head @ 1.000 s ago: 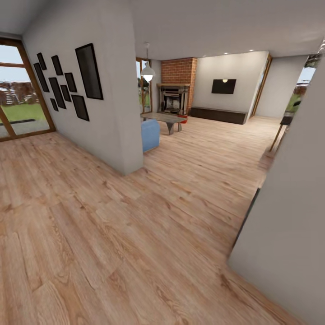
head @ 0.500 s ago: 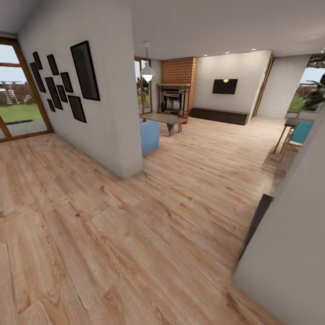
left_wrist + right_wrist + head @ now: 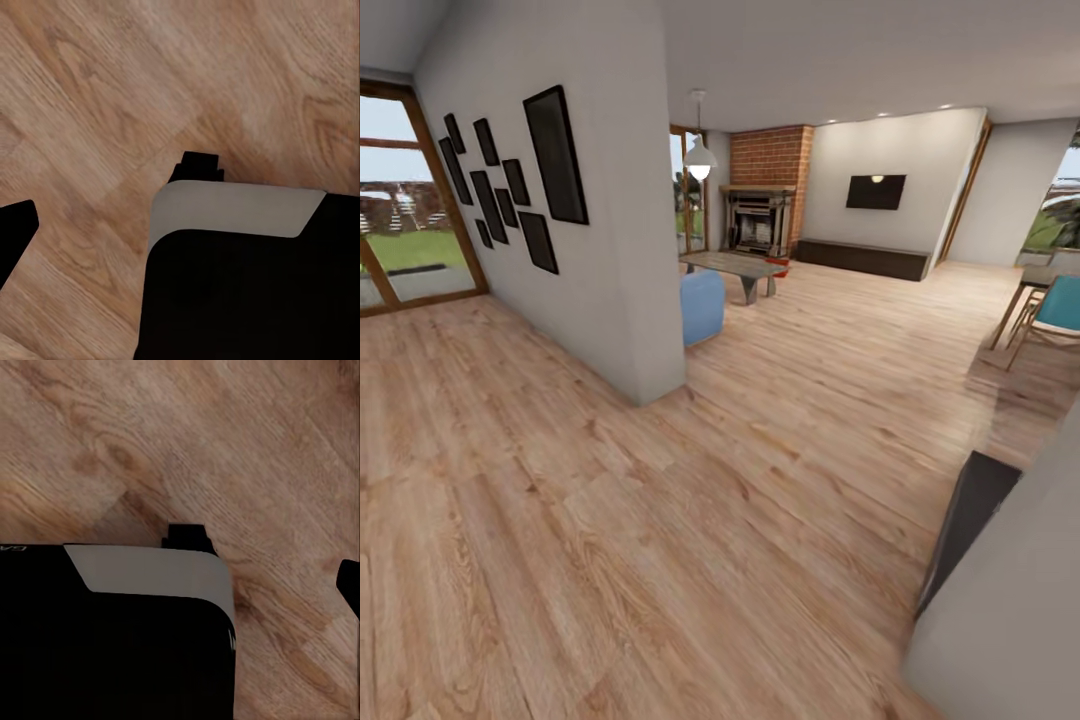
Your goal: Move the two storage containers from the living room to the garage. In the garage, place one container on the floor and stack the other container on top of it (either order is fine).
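Note:
Down a hallway the living room opens, with a light wood-plank floor (image 3: 830, 360), a brick fireplace (image 3: 760, 215) and a long low dark-wood bench (image 3: 865, 258) under a wall screen. A small orange-red patch (image 3: 781, 267) shows beside the far end of a low grey table (image 3: 732, 266). It looks like part of a storage container, the rest hidden by the table. The garage is out of view. Both wrist views look down at plank floor and my black-and-grey base (image 3: 240, 270) (image 3: 120, 630). A dark shape (image 3: 13, 232) (image 3: 350, 581) cuts in at one edge of each, perhaps a fingertip.
A white partition wall (image 3: 615, 230) with several black frames stands at the left, a blue seat (image 3: 702, 306) behind its end. A grey wall corner (image 3: 1010, 600) is close at the right, with a dark panel (image 3: 970, 520). A chair with a teal seat (image 3: 1055, 310) is at the far right.
The whole head view has shifted: the camera has moved on. The near right wall takes up less of the picture, and the teal chair and dark panel show more.

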Tool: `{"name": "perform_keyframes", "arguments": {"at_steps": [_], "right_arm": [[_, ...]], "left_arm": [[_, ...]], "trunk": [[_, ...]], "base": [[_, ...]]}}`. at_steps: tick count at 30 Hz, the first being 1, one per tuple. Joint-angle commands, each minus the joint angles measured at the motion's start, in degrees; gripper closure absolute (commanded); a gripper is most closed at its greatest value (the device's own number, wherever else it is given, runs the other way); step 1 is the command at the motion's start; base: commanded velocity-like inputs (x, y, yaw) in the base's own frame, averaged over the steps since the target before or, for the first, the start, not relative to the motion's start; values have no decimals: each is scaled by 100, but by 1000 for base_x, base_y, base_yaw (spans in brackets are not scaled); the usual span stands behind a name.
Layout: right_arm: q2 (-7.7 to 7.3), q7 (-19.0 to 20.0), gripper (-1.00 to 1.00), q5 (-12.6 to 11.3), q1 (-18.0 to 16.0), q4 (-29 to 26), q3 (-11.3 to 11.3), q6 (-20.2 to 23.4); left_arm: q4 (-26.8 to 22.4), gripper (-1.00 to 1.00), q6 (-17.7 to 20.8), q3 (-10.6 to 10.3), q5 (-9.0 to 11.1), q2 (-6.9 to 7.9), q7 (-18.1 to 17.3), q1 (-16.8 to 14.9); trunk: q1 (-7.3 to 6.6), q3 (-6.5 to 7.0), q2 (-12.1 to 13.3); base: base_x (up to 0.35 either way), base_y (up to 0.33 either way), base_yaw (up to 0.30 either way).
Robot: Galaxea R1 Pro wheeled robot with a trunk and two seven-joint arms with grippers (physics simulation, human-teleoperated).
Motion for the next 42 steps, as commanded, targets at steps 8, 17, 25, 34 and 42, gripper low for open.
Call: {"name": "perform_keyframes", "arguments": {"at_steps": [8,17,25,34,42], "right_arm": [[1,-1,-100,-60,-5,17,44,-37],[-7,-1,-100,-61,-5,17,44,-37],[-8,-1,-100,-54,-5,17,44,-37],[-8,-1,-100,-53,-5,17,44,-37],[-8,-1,-100,-53,-5,17,44,-37]], "left_arm": [[-3,-100,18,-23,55,-2,21,-3],[-4,-100,18,-23,51,-2,21,-3],[-4,-100,25,-23,45,-2,20,-3],[-4,-100,32,-23,48,-2,18,-3],[-4,-100,35,-23,54,-2,16,-3]], "trunk": [[3,-5,-2],[3,-5,-2],[3,-5,-2],[3,-5,-2],[3,-5,-2]], "base": [[322,0,267],[322,0,68],[322,0,1],[322,0,0],[323,0,0]]}}
